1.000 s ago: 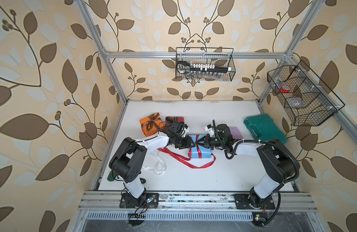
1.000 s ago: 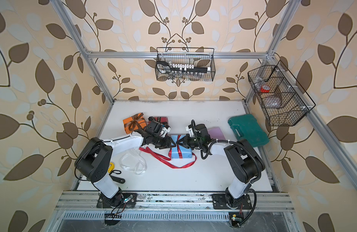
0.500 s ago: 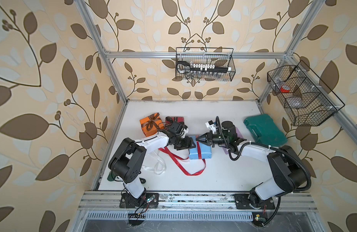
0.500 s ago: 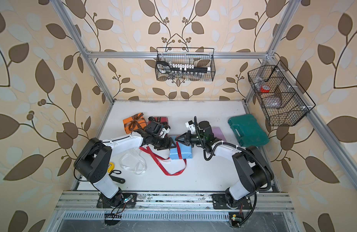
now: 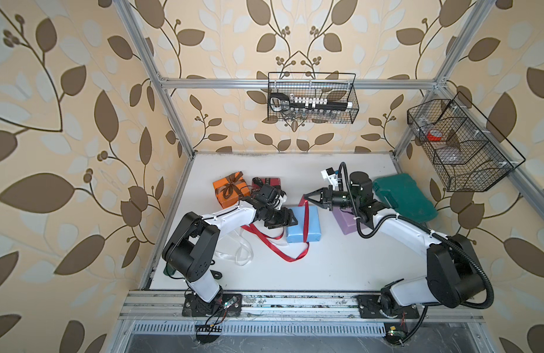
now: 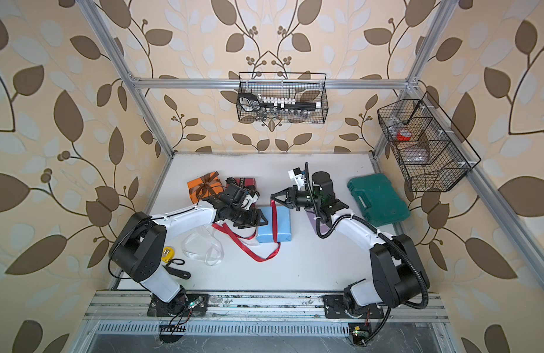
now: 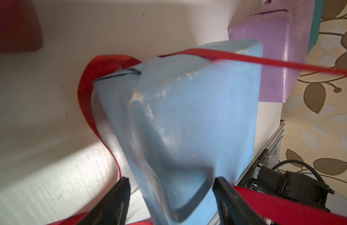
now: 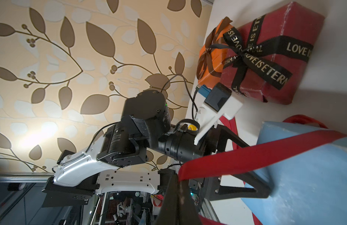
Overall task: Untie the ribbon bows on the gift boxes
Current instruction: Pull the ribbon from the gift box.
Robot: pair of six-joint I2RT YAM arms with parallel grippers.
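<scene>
Both top views are lit brightly and evenly; soft shadows are cast on the white tabletop [image 5: 341, 262]. In the left wrist view the light blue paper-wrapped box [image 7: 188, 116] is blurred; in the right wrist view glare is seen on the leaf-patterned wallpaper [image 8: 35, 139].

We see the light blue box [image 7: 188, 116] wrapped in smooth paper with a faint sheen, scuffed whitish along its folds. The red ribbon [image 8: 246, 155] across it is glossy satin cloth. Next to this box, the lilac box [image 7: 276, 58] wears shinier paper. Behind it, the dark red box [image 8: 289, 23] shows creased paper under a satin black ribbon [image 8: 293, 49] with printed lettering. The orange box [image 5: 224, 201] has matt paper and a lustrous brown ribbon [image 5: 231, 187]. Beyond the lilac box from it, the green case [image 5: 408, 198] is matt plastic. Beneath it, the table [image 5: 341, 259] looks matt white and finely ribbed.
</scene>
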